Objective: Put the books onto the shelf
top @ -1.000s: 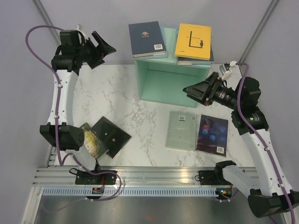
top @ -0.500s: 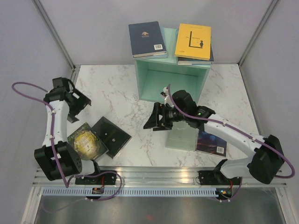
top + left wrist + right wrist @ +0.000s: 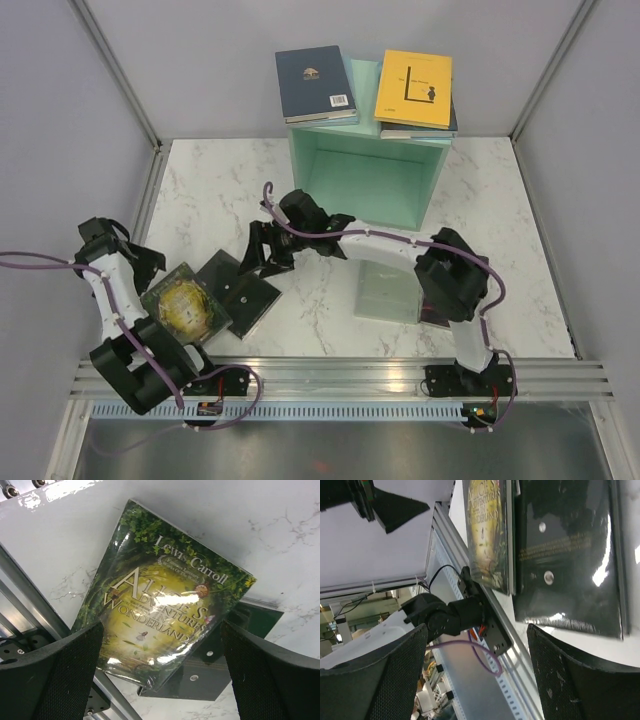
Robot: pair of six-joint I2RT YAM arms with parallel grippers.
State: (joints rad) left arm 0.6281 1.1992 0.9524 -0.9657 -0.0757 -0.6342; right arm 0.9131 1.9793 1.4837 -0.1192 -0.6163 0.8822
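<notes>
The mint-green shelf (image 3: 365,180) stands at the back with a navy book (image 3: 315,84) and a yellow book (image 3: 413,88) lying on its top. A gold-green Alice book (image 3: 185,305) (image 3: 165,605) (image 3: 487,535) overlaps a black book (image 3: 240,290) (image 3: 225,665) (image 3: 565,555) at the front left. My left gripper (image 3: 143,262) (image 3: 162,680) hovers open over the Alice book, holding nothing. My right gripper (image 3: 258,250) (image 3: 475,680) reaches across, open and empty, just above the black book's far edge. A pale green book (image 3: 388,290) lies front right; a dark book (image 3: 440,312) beside it is mostly hidden by the right arm.
An aluminium rail (image 3: 340,378) runs along the near table edge, close under the Alice book's corner (image 3: 45,630). The left arm's base mount (image 3: 450,615) sits on that rail. Grey walls enclose the table on three sides.
The right arm swung from the right side across the table to the black book. The left arm dropped from the far left corner down over the Alice book, and its jaws widened.
</notes>
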